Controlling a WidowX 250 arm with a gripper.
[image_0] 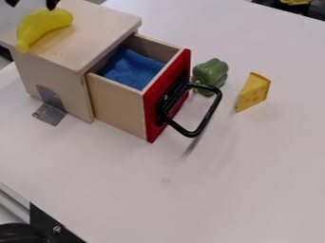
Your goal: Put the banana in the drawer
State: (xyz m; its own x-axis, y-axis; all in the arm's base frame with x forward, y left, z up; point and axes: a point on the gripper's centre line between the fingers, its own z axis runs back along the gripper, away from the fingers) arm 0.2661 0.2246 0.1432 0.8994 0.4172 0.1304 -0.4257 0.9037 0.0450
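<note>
White table (234, 185); grey tape (49, 114) joins it to drawer box (60, 88); hand (32, 4) wide near banana (41, 25).

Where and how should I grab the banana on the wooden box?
Probably best from straight above, at the middle of the banana, with the gripper closing across its width: one finger on the outer curve, one inside the bend. It lies on its side on the box top, upper side uncovered.
</note>
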